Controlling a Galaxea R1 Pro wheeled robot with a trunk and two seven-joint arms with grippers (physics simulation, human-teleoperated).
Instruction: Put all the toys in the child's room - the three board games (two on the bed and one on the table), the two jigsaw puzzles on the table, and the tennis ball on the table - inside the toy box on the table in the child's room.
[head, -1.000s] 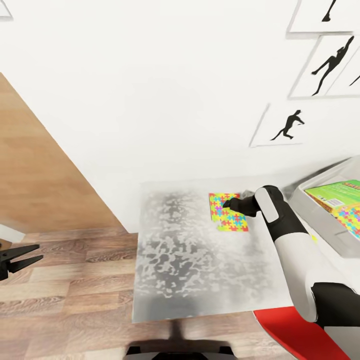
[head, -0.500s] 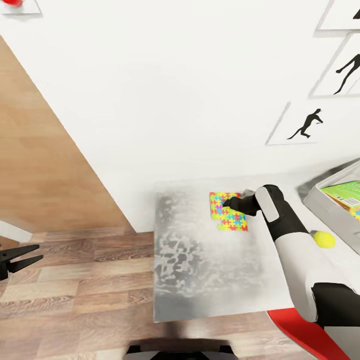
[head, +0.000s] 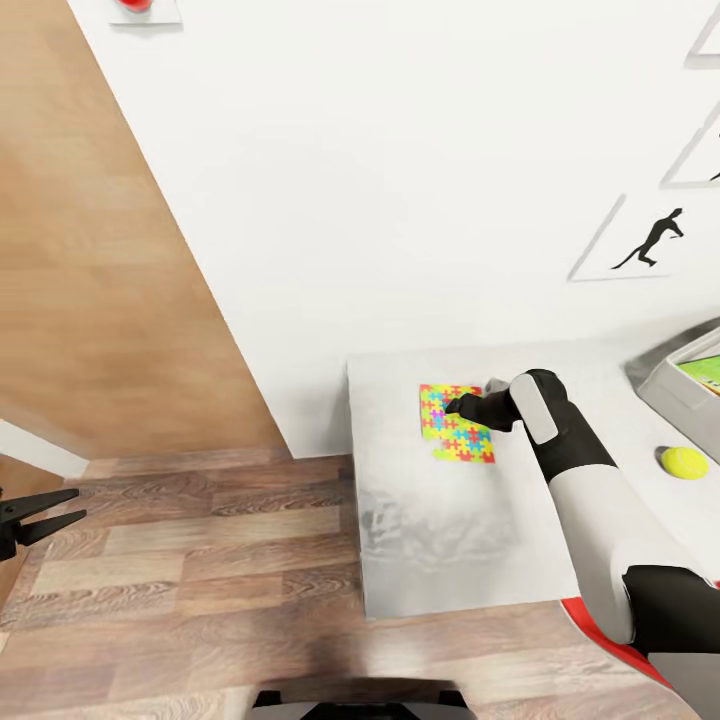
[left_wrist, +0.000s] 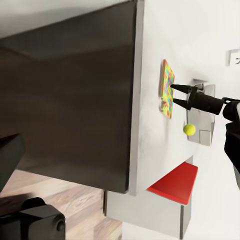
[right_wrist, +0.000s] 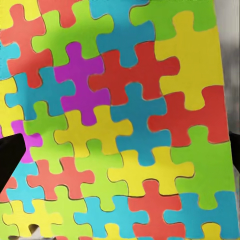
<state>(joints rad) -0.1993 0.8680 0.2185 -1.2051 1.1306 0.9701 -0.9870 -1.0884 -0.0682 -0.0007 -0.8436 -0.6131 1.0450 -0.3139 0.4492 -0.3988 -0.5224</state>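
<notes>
My right gripper holds a multicoloured jigsaw puzzle (head: 456, 425) above the light grey table (head: 430, 540), a short way in from its left end. My right gripper (head: 452, 407) points at its face, and its fingertips (left_wrist: 173, 87) look to be touching it. In the right wrist view the jigsaw puzzle (right_wrist: 125, 110) spans the gap between the fingertips (right_wrist: 9, 157). The tennis ball (head: 684, 462) rests on the table to the right. The toy box (head: 672, 388) is at the right edge with a green board game (head: 706, 368) inside. My left gripper (head: 78, 504) hangs open over the floor.
A white wall with black silhouette pictures (head: 650, 240) backs the table. A wooden panel (head: 100, 250) stands to the left, with plank floor (head: 200, 580) below. A red seat (head: 598, 622) sits under the table's near edge by my right arm.
The view has swung left, so table, ball and toy box shifted right. The jigsaw stayed in my right gripper and is now nearer the table's left end. The ball came into view.
</notes>
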